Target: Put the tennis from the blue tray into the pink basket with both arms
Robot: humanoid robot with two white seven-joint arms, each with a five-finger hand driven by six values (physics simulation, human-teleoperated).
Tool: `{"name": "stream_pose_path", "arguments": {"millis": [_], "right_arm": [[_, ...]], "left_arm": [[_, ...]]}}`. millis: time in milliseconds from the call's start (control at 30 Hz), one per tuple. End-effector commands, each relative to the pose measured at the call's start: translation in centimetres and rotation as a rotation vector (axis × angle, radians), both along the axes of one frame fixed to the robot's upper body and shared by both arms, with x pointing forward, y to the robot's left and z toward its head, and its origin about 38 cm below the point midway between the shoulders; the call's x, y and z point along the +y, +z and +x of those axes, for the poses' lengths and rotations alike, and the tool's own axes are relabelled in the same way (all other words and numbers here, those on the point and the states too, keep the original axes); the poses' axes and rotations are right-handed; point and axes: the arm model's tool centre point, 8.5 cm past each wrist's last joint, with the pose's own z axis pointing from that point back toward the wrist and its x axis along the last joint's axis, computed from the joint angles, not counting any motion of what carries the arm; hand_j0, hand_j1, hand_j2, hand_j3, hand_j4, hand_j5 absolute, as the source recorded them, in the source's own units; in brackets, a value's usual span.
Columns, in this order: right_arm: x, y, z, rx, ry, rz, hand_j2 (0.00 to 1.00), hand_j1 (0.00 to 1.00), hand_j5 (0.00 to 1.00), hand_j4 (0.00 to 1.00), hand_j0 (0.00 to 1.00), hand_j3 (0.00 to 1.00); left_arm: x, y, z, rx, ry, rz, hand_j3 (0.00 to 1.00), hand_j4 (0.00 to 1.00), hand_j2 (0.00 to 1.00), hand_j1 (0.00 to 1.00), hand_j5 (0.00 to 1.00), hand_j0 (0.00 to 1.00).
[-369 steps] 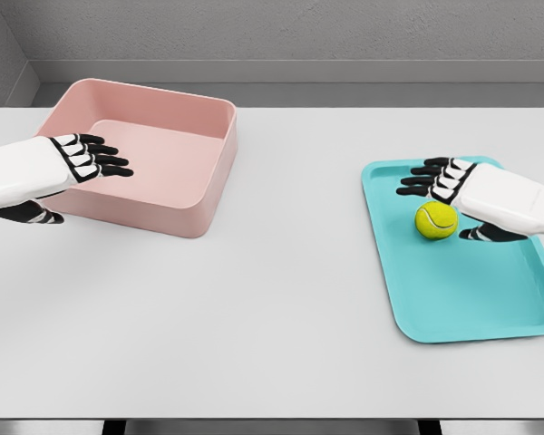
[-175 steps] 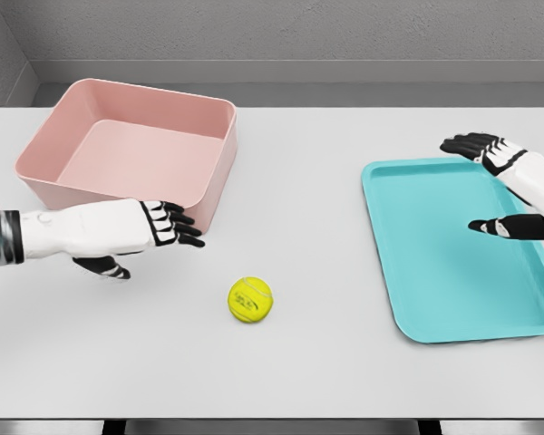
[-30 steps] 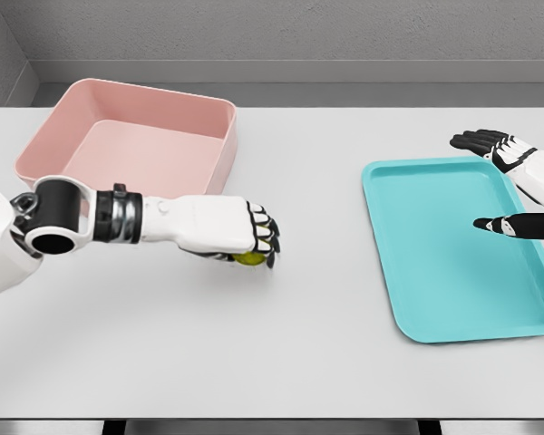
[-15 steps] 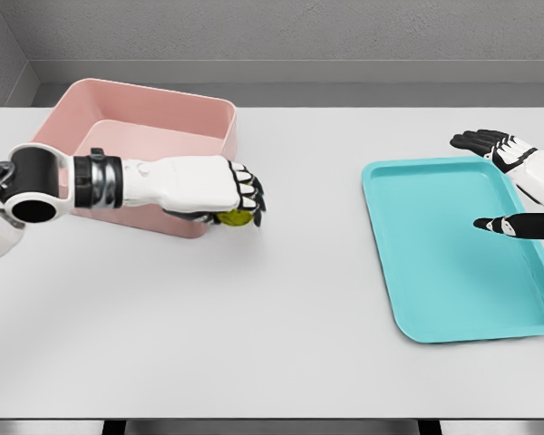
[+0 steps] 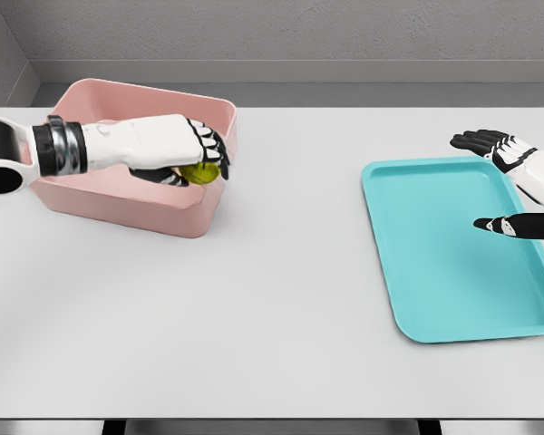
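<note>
Yellow-green tennis ball (image 5: pixel 200 172) clamped in left hand (image 5: pixel 183 145), over the pink basket (image 5: pixel 100 194).
Black fingertips (image 5: pixel 219 156) curl around the ball above the basket's right end, just inside its right wall; white forearm runs left across the basket to the frame edge. Right hand (image 5: pixel 512 181) hovers at the blue tray's (image 5: pixel 444 263) far right corner, fingers spread, holding nothing. Both containers sit on the white table (image 5: pixel 281 290), well apart.

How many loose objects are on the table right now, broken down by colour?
Pink: 1, the rectangular pink plastic basket
Blue: 1, the flat turquoise-blue tray
Yellow-green: 1, the fuzzy tennis ball, gripped in the left hand at the basket's near right wall
Total: 3
</note>
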Motion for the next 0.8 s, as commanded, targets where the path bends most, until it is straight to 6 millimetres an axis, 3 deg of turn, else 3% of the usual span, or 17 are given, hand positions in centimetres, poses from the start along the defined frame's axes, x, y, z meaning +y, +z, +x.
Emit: {"name": "stream_pose_path", "arguments": {"millis": [0,267,333,367,567,700,767], "right_arm": [[0.0,0.1,0.0,0.001,0.000,0.008,1.00,1.00,1.00,1.00,1.00,1.00],[0.0,0.1,0.0,0.001,0.000,0.008,1.00,1.00,1.00,1.00,1.00,1.00],[0.0,0.1,0.0,0.001,0.000,0.006,1.00,1.00,1.00,1.00,1.00,1.00],[-0.1,0.0,0.0,0.004,-0.002,0.009,1.00,1.00,1.00,1.00,1.00,1.00],[-0.2,-0.1,0.0,0.005,-0.003,0.008,1.00,1.00,1.00,1.00,1.00,1.00],[-0.3,-0.1,0.1,0.007,-0.006,0.009,1.00,1.00,1.00,1.00,1.00,1.00],[-0.4,-0.2,0.1,0.010,-0.009,0.010,1.00,1.00,1.00,1.00,1.00,1.00]], "left_arm": [[1.4,0.0,0.8,0.016,0.051,-0.019,0.65,0.65,0.65,0.65,0.65,0.65],[5.1,0.2,3.6,0.039,0.187,-0.026,0.68,0.68,0.68,0.68,0.68,0.68],[5.6,0.2,3.7,0.053,0.202,-0.059,0.96,0.96,0.96,0.96,0.96,0.96],[5.6,0.2,3.7,0.054,0.203,-0.062,1.00,1.00,1.00,1.00,1.00,1.00],[5.9,0.6,3.7,0.062,0.207,-0.086,1.00,1.00,1.00,1.00,1.00,1.00],[8.2,0.9,3.2,0.064,0.244,-0.070,1.00,1.00,1.00,1.00,1.00,1.00],[10.8,1.4,2.9,0.055,0.292,-0.041,1.00,1.00,1.00,1.00,1.00,1.00]]}}
